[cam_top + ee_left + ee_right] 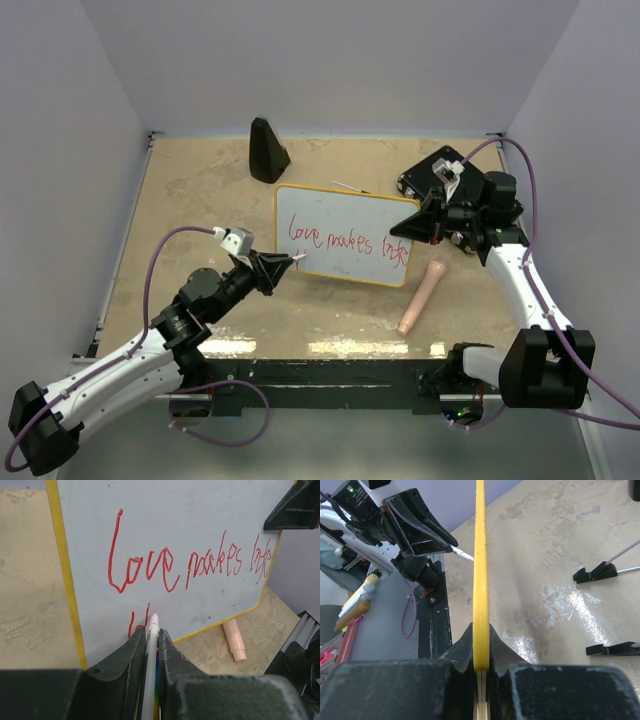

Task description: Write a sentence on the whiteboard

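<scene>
The whiteboard (350, 212) stands tilted at the table's middle, white with a yellow rim. On it the red sentence (345, 242) reads "Love makes" plus a third word, and a second line has begun below. My left gripper (283, 265) is shut on a white marker (151, 645). The marker's red tip is at the board by the new strokes (135, 622). My right gripper (415, 228) is shut on the board's right edge. In the right wrist view the yellow rim (480, 570) runs straight up from between the fingers (462, 645).
A black wedge-shaped block (267, 150) stands behind the board. A peach cylinder (422, 295) lies on the table right of the board's lower corner. A black box (435, 170) sits behind my right gripper. Two little black feet (592, 573) lie on the table.
</scene>
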You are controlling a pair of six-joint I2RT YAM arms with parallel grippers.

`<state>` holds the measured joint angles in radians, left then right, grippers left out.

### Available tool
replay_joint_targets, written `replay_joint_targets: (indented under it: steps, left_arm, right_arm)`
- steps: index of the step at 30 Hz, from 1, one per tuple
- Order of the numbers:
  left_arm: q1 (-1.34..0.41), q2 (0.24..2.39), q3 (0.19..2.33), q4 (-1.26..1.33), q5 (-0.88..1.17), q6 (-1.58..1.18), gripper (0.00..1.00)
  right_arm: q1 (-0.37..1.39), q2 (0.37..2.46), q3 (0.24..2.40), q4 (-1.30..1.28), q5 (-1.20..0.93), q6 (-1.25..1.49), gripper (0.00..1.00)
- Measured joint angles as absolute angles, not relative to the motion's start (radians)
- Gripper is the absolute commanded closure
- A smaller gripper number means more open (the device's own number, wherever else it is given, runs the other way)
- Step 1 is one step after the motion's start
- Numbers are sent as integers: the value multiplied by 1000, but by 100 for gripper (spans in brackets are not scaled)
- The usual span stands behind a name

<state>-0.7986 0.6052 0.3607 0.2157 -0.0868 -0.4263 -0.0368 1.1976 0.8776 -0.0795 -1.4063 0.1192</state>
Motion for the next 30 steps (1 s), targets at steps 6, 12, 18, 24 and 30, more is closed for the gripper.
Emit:
replay_joint_targets:
  steps: [6,12,18,24,30]
  left_arm:
    - [-799,654,361,241,-95,-426,100]
    - [-799,651,361,237,-116,-426,100]
    - [-799,622,353,224,-96,-426,100]
    - [-799,571,344,219,-56,-426,100]
    - [-799,587,344,192,-59,-426,100]
  right_arm:
    - [-37,1198,878,-80,-1404,117,100]
    - [-39,1198,878,-80,-1402,116,100]
    - [-39,1198,878,-81,-1405,116,100]
    - [-39,1198,878,-81,-1405,116,100]
    - [-39,1198,878,-81,-1405,116,100]
